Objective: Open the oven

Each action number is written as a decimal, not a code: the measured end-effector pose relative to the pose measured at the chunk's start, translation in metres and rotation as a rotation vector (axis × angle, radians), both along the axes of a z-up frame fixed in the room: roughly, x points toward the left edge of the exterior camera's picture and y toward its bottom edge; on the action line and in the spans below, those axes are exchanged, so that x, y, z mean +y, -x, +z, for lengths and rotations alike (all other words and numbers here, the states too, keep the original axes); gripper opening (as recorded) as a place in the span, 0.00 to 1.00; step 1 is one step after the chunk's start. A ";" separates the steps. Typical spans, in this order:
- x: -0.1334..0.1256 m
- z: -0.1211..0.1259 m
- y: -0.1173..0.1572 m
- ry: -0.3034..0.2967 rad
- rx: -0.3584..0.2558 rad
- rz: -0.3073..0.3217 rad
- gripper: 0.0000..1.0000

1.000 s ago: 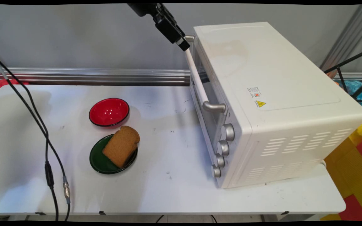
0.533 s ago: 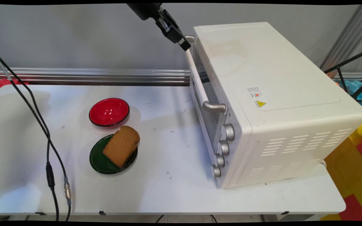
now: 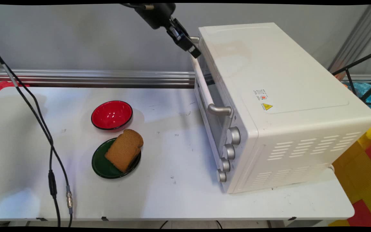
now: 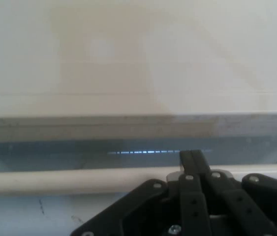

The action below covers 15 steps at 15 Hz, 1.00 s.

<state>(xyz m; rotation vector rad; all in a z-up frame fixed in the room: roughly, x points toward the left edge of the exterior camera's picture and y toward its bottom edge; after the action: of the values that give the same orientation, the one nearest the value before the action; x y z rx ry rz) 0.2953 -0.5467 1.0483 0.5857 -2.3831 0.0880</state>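
Gripper (image 3: 194,53) sits high at the far end of the oven's door handle (image 3: 204,84), near the desk's far edge. Fingers (image 4: 192,160) appear pressed together, closed, their tips at the cream handle bar (image 4: 69,179); nothing seen clamped between them. In the hand view the bar runs across in front of the glass door, the fingers' tips rising just past it.

White toaster oven (image 3: 279,106) occupies the right half of the desk (image 3: 172,193), door shut, facing left. Four metal knobs (image 3: 229,151) in a column at its near front corner.

Left of centre: red bowl (image 3: 111,115), and just nearside of it a green plate (image 3: 103,166) carrying a slice of brown bread (image 3: 124,149). The slice overhangs the plate's far rim, close to the bowl; contact with the bowl not clear. Both well apart from the oven.

Black cables (image 3: 48,148) hang down across the desk's left side.
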 end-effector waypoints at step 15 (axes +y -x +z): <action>-0.020 -0.039 0.012 0.005 0.023 -0.006 0.00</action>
<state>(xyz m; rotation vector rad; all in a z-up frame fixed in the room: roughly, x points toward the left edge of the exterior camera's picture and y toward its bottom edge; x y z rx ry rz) 0.2828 -0.5670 1.0096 0.5746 -2.3615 0.0844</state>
